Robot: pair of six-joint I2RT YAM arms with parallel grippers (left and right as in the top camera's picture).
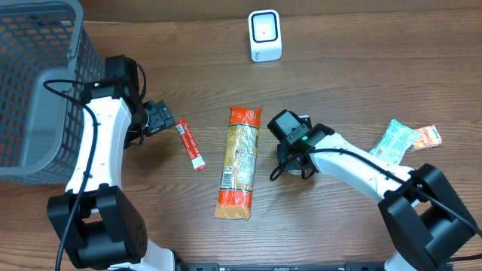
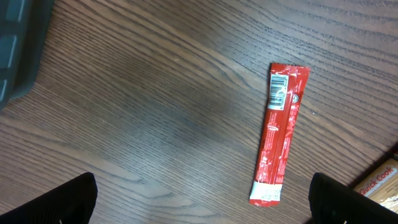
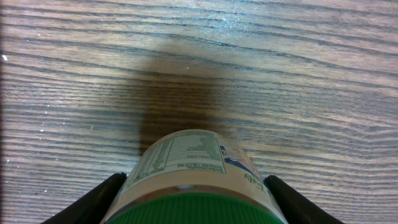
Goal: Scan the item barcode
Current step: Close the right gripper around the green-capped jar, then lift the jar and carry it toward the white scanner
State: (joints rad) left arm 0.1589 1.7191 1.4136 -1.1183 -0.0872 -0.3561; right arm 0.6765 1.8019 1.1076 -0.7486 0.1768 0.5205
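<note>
A jar [image 3: 193, 165] with a green lid and a printed nutrition label sits between my right gripper's fingers [image 3: 102, 200], which press against both its sides. My right gripper [image 3: 194, 202] is shut on it, low over the wood table. In the overhead view the right gripper [image 1: 292, 147] covers the jar. The white scanner [image 1: 265, 35] stands at the far middle of the table. My left gripper [image 2: 202, 202] is open and empty above the table, its fingers wide apart; overhead it [image 1: 162, 117] hangs left of a red stick packet [image 2: 280, 134].
A long orange pasta package [image 1: 239, 162] lies at the table's middle, the red stick packet [image 1: 191, 144] to its left. A grey mesh basket [image 1: 38, 90] fills the left side. Two small snack packets [image 1: 395, 141] lie at the right.
</note>
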